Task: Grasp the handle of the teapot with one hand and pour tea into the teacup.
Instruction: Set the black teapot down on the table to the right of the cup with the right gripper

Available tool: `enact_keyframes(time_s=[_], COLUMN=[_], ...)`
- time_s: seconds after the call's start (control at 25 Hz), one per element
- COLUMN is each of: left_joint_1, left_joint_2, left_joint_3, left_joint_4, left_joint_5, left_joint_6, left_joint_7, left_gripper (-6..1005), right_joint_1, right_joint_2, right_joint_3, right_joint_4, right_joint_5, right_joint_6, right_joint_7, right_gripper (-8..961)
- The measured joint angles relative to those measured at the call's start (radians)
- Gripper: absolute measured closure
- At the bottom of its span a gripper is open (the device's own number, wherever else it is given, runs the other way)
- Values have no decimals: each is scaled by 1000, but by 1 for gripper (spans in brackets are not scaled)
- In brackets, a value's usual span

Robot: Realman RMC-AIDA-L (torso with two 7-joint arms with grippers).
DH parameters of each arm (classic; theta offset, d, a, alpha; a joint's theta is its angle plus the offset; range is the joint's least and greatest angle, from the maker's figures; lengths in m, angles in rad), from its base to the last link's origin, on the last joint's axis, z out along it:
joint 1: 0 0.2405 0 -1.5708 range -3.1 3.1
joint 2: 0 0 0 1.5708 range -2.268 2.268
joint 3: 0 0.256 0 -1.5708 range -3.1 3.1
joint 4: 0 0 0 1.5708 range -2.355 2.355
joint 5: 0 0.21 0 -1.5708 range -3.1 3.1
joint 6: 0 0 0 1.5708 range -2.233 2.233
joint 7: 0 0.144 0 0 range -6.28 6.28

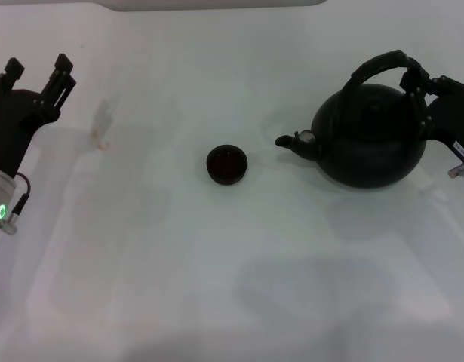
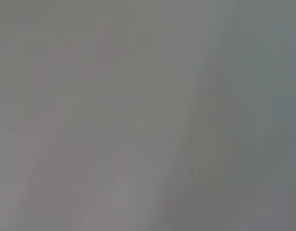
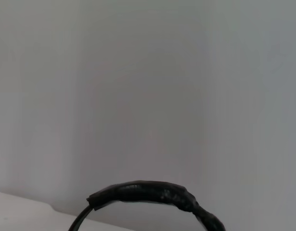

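Observation:
The matte-black teapot [image 1: 371, 143] stands upright on the white table at the right, with its spout [image 1: 292, 141] pointing left toward the teacup [image 1: 227, 164]. The tiny black teacup sits mid-table and its inside looks dark reddish. My right gripper [image 1: 417, 89] is at the right end of the arched handle [image 1: 371, 68], against the pot's upper right side. The handle's wrapped top also shows in the right wrist view [image 3: 148, 191]. My left gripper [image 1: 38, 69] is open and empty at the far left, well away from the cup.
The white table [image 1: 179, 286] stretches under everything. A small yellowish stain [image 1: 103, 143] lies on it left of the cup. The left wrist view shows only a blank pale surface.

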Motion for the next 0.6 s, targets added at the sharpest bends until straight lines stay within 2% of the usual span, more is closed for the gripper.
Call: enact_keyframes(time_s=[0.4, 0.6], left_joint_1=[4, 4], left_joint_2=[1, 2], left_joint_3=[0, 0], left_joint_4=[0, 1], left_joint_5=[0, 0], left_joint_6=[0, 2], left_joint_7=[0, 0], left_gripper=[127, 127], right_joint_1=[0, -1], right_joint_2=[1, 1], right_joint_3=[4, 5], right_joint_4=[2, 3], right_joint_5=[2, 2], right_joint_6=[1, 2], right_joint_7=[111, 115], right_gripper=[789, 606])
